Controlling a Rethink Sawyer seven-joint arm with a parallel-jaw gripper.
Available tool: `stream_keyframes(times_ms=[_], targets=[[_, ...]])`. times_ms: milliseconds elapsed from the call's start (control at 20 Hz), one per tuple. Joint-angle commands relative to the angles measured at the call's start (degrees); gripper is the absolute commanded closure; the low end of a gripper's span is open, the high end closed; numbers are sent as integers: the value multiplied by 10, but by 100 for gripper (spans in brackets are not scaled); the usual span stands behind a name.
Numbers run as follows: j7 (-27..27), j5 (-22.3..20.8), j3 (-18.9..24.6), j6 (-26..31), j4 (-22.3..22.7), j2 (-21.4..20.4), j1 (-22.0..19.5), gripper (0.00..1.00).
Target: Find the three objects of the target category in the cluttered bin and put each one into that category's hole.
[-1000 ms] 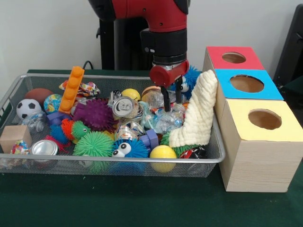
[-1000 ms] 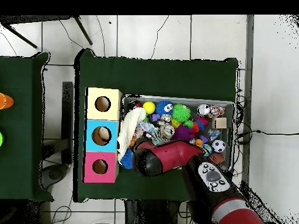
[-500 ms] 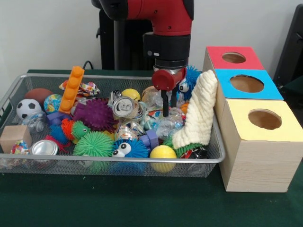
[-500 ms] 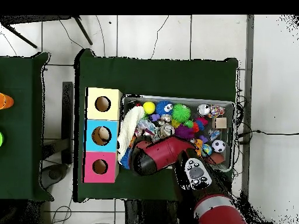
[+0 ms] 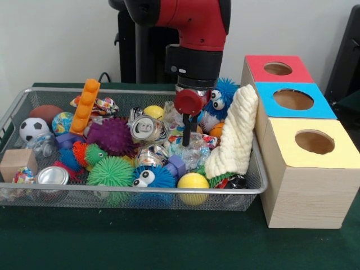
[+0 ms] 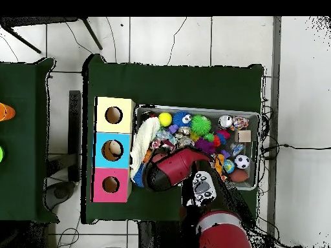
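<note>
One claw lowered among crinkled wrappers in the basket; the gripper is open, but whether it holds anything cannot be told. Overhead, the arm hides it.

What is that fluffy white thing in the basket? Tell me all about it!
It looks like a cream knitted sock, ribbed and soft, perhaps wool. It stands tilted against the wire basket's end beside the blue-topped box, top poking above the rim. Its lower end rests on toys near a yellow ball. A blue googly-eyed fuzzy toy sits beside it.
</note>
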Motion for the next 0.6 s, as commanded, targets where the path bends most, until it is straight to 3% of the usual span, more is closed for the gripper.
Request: stream_keyframes(times_ms=[50, 400, 600], targets=[[98, -30, -83, 30, -88, 80, 15, 0], [102, -22, -120, 26, -112, 113, 41, 0], [93, 4, -121, 69, -106, 124, 32, 0]])
